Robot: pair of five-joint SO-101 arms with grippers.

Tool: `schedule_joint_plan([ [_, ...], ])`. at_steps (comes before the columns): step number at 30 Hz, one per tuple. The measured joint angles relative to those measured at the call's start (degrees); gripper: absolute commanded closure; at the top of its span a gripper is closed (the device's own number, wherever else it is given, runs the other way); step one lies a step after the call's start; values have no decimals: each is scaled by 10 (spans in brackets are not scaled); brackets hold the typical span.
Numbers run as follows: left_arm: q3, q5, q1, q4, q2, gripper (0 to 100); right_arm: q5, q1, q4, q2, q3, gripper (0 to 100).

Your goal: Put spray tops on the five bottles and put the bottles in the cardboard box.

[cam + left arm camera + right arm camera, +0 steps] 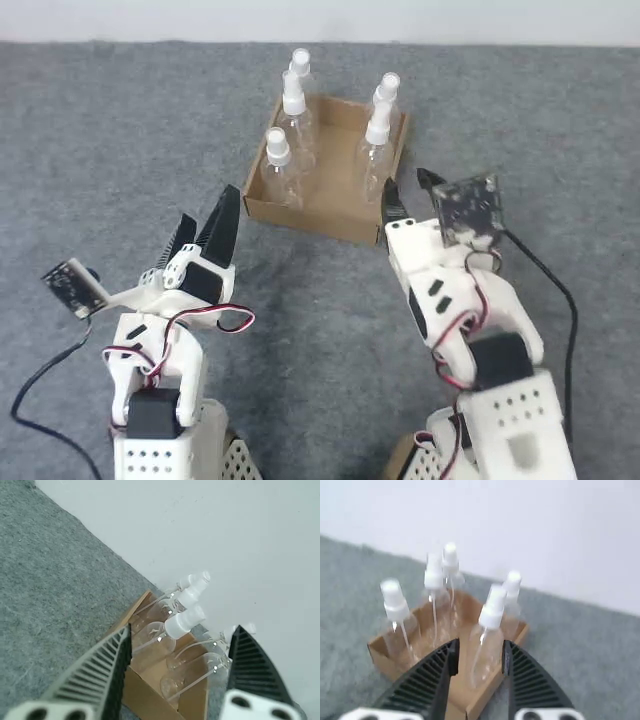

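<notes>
The cardboard box [312,221] stands at the back middle of the grey carpet. Several clear bottles [283,177] stand upright inside it, each with a white spray top [278,149]. My left gripper [207,224] hovers open and holds nothing, in front of the box's near left corner. My right gripper [410,190] is nearly closed beside the box's near right corner, close to the nearest bottle [374,165]. In the left wrist view the box [144,696] and bottles [165,631] lie beyond the open gripper [183,629]. The right wrist view has a bottle [486,639] framed past its gripper [480,647].
Grey carpet [120,130] covers the table around the box, with room to its left and right. A white wall [320,18] borders the far edge. Both arm bases [160,440] stand at the near edge, with black cables [565,300] trailing off them.
</notes>
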Motion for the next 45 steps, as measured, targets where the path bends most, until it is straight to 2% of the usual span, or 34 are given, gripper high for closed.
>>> schedule_joint_plan([
  [10,0,0,0,0,0,712,-1,1,4,-110,0,972],
  [17,0,0,0,0,0,917,-1,7,33,-164,0,969],
  [21,0,-9,0,0,0,991,-1,33,76,-194,0,968],
  [25,23,-40,-1,-18,0,988,-1,60,118,-237,0,968],
  [32,69,-58,-1,-100,0,988,-1,69,189,-287,0,967],
  [38,77,-123,0,-110,0,988,-1,119,231,-324,23,967],
  [45,80,-139,0,-110,0,988,-1,129,231,-350,134,967],
])
